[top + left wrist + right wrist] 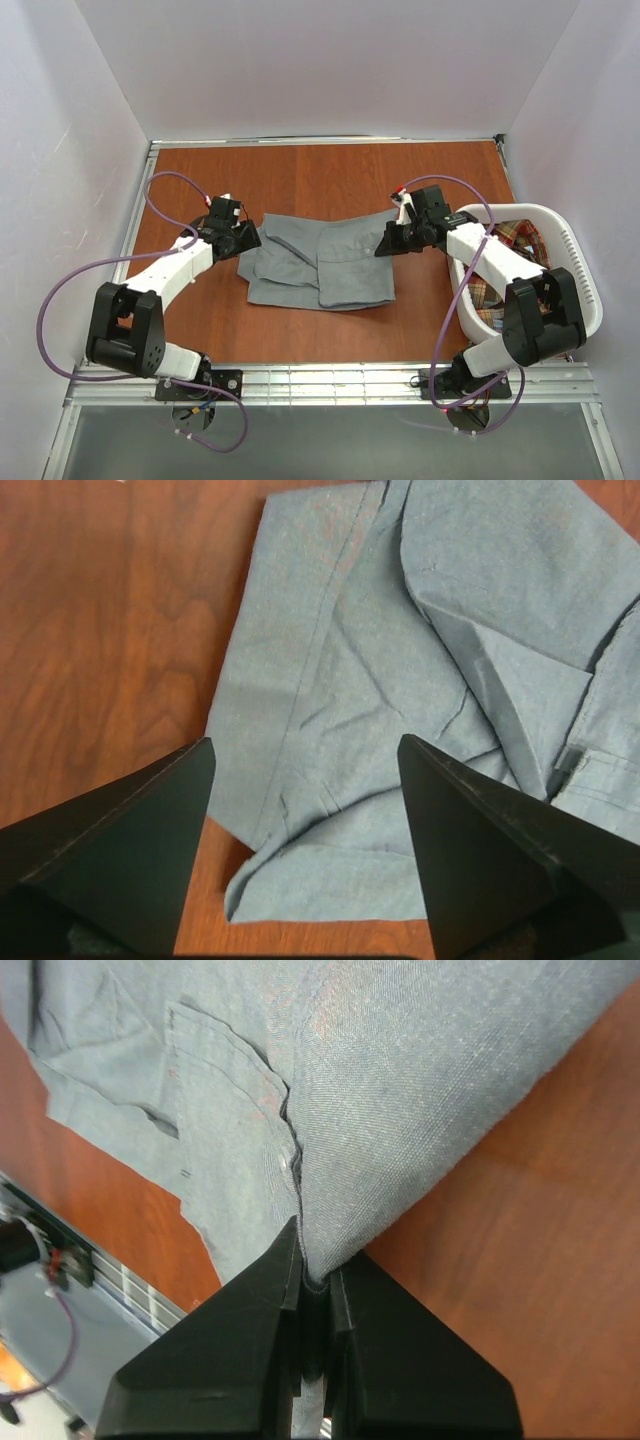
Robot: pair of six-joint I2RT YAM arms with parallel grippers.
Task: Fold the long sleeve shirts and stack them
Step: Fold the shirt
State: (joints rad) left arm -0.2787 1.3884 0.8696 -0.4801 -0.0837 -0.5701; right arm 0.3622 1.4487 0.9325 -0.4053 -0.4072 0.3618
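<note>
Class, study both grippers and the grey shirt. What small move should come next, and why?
Probably lower the left gripper onto the grey shirt's left edge and close it. The right gripper is shut on the shirt's right edge, while the left one hangs open above the cloth, holding nothing.

The reddish-brown wooden bench (300, 175) carries a partly folded grey shirt (330, 265) near its middle. A white slotted basket (520, 209) stands to the right of that shirt.

You are looking steeply down from high overhead, while both wrist cameras are staring closely at the same grey shirt (320, 262).
</note>
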